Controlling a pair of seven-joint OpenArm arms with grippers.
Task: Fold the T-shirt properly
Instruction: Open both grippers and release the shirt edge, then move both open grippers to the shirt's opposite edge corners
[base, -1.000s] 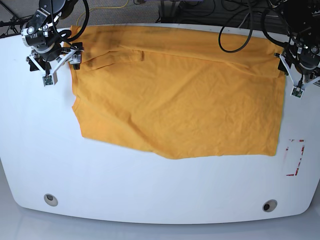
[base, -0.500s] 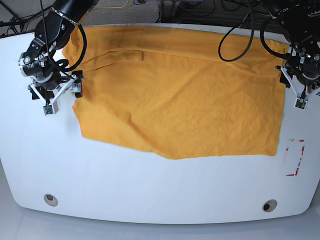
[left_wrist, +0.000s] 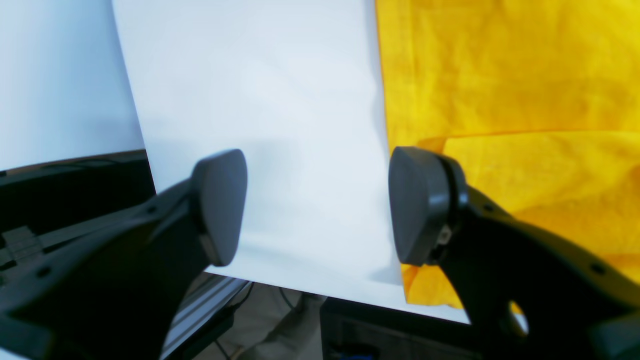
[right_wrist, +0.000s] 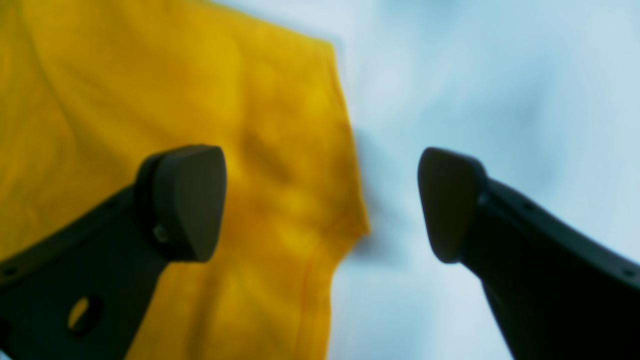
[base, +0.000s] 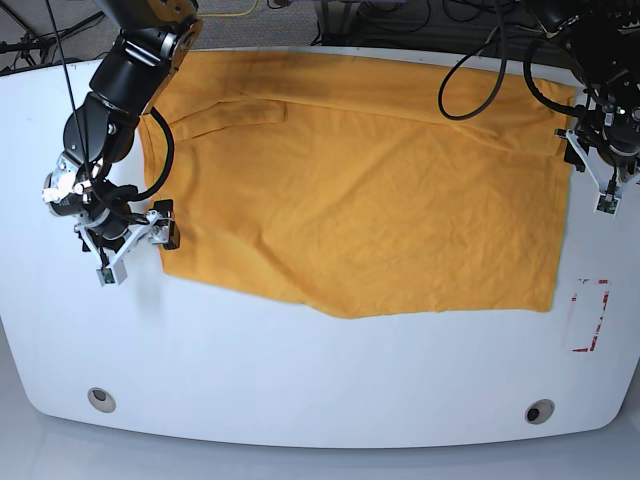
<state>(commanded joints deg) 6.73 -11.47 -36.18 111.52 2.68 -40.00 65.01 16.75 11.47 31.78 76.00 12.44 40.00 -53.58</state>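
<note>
Orange T-shirt (base: 360, 190) flat between 2 wide-open, empty end effectors, left (left_wrist: 317, 205) and right (right_wrist: 320, 202).

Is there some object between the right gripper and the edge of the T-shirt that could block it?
No, nothing visible. The right gripper is open, its fingers straddling the T-shirt edge over the bare white table.

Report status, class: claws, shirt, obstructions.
Left claw open, astride shirt side edge. Right claw open, astride the opposite edge near a corner. Shirt flat on table, unfolded. Nothing in the way.
</note>
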